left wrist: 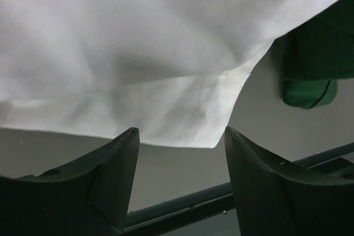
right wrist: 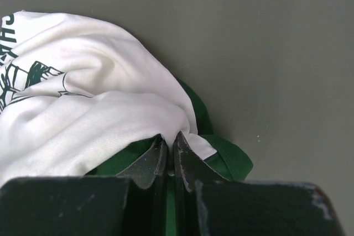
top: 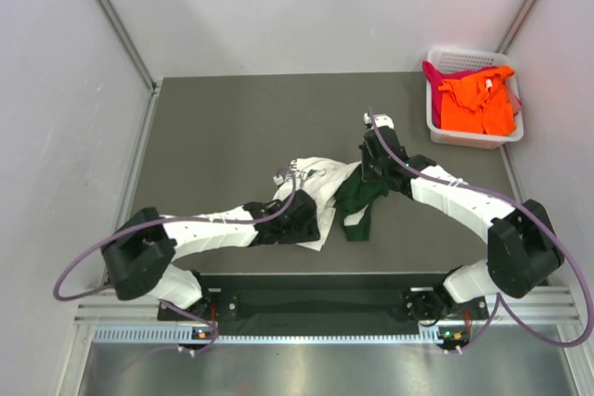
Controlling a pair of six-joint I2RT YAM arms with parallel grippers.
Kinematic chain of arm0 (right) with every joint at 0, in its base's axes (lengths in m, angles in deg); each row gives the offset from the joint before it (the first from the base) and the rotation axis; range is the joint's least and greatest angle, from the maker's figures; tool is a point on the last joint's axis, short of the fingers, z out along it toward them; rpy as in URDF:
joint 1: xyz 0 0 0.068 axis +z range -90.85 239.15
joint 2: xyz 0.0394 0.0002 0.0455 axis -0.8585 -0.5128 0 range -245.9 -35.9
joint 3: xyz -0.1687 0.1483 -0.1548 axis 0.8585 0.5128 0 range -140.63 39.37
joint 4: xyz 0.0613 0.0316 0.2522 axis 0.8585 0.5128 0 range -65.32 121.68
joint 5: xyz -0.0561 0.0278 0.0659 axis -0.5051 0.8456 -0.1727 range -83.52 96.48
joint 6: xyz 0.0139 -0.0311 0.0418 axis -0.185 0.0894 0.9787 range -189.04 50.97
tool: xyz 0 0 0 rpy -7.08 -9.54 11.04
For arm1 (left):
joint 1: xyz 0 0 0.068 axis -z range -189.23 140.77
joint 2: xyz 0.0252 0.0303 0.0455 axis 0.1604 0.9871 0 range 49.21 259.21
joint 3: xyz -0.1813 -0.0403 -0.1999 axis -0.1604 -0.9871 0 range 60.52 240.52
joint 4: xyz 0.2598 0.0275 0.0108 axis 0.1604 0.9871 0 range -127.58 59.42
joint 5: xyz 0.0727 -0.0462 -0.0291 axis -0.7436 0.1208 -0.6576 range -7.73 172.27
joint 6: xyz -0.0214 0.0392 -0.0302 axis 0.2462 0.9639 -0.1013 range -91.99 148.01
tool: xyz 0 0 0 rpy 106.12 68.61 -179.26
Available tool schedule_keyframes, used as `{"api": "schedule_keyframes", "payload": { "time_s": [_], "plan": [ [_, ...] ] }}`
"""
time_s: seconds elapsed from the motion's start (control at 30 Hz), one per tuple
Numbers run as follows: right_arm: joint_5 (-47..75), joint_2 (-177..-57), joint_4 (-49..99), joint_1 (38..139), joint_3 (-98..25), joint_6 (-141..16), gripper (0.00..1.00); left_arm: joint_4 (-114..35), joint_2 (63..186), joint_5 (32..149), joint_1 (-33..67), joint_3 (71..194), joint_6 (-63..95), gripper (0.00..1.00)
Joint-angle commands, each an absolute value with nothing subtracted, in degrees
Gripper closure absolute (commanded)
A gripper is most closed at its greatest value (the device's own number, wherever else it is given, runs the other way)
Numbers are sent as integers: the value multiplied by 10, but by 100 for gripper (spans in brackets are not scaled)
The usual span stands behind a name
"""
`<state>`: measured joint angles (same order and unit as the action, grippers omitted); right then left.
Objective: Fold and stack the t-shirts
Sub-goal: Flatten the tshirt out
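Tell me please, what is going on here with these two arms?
Two robot arms work on a white and green t-shirt lying crumpled in the middle of the table. The right pincer is shut on a fold where white and green cloth meet. The left pincer is open, with the white hem just in front of it. An orange shirt and a magenta shirt lie in the white basket at the far right corner. Nothing is folded or stacked yet.
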<state>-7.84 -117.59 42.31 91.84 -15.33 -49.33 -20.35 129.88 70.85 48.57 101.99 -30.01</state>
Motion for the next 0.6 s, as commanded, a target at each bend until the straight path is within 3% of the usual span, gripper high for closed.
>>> {"api": "schedule_keyframes", "payload": {
  "time_s": [0.0,0.2,0.33,0.4,0.43,0.57],
  "plan": [
    [-75,-1147,376,911,-144,-492,100,-201,1343,724,488,1070,-280,34],
    [-69,-1133,337,910,-117,-490,100,-204,1414,738,507,1105,-278,39],
    [-71,-1123,333,909,-113,-493,100,-196,1430,738,508,1104,-277,48],
    [-71,-1117,326,908,-106,-493,100,-182,1433,729,508,1105,-275,69],
    [-73,-1112,325,908,-104,-492,100,-174,1433,715,508,1106,-271,100],
    [-99,-1101,335,903,-105,-486,100,-123,1414,661,504,1114,-260,100]
  ]
}}
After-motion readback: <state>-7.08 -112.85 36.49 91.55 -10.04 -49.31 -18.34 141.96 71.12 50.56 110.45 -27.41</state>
